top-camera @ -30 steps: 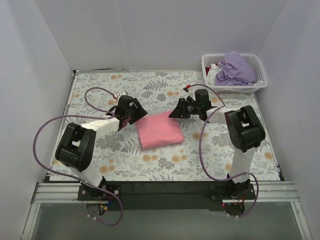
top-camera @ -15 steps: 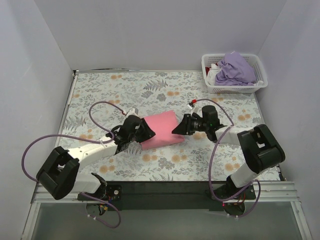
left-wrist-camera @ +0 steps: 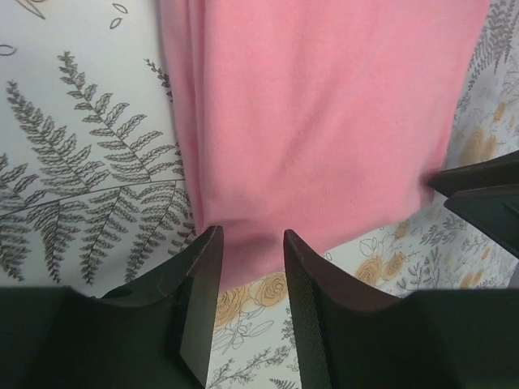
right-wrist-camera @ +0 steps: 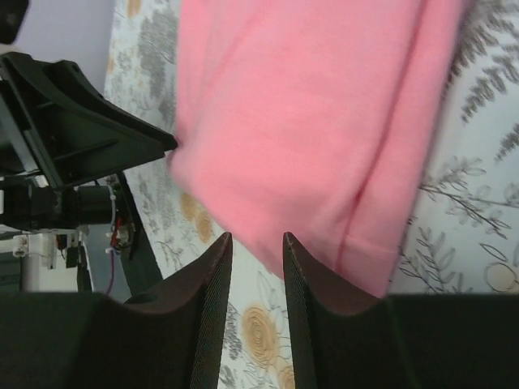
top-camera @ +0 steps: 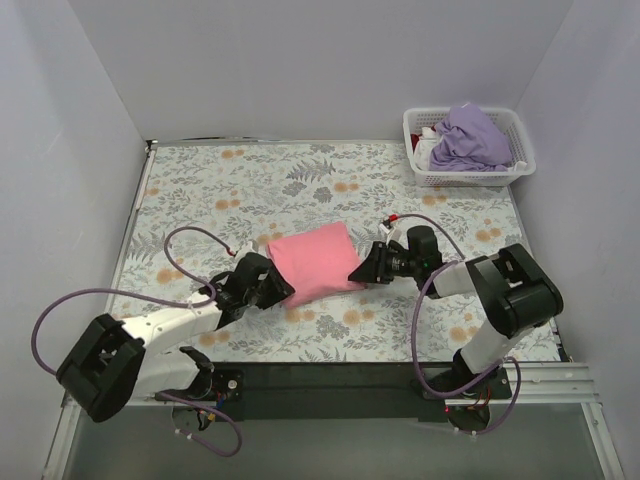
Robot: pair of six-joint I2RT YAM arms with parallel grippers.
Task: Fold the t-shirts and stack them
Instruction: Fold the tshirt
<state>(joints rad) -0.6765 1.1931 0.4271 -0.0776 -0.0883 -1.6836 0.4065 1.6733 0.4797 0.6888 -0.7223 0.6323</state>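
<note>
The salmon pink t-shirt (top-camera: 315, 262) lies folded in a slanted rectangle on the tablecloth; it also shows in the left wrist view (left-wrist-camera: 324, 105) and the right wrist view (right-wrist-camera: 308, 113). My left gripper (top-camera: 281, 291) is low at its near left corner, open and empty (left-wrist-camera: 250, 237), with the cloth's edge just at the fingertips. My right gripper (top-camera: 359, 268) is low at its near right corner, open and empty (right-wrist-camera: 256, 239), the cloth just beyond its tips. The lavender t-shirt (top-camera: 470, 135) is heaped in the white basket (top-camera: 470, 178) at the far right.
The floral tablecloth (top-camera: 200, 190) covers the table. White walls close in the left, back and right. Some white and red cloth (top-camera: 430, 142) also lies in the basket. The black rail (top-camera: 320, 380) with the arm bases runs along the near edge.
Both grippers moved from the pink shirt's far corners toward me to its near corners. The shirt now lies more slanted.
</note>
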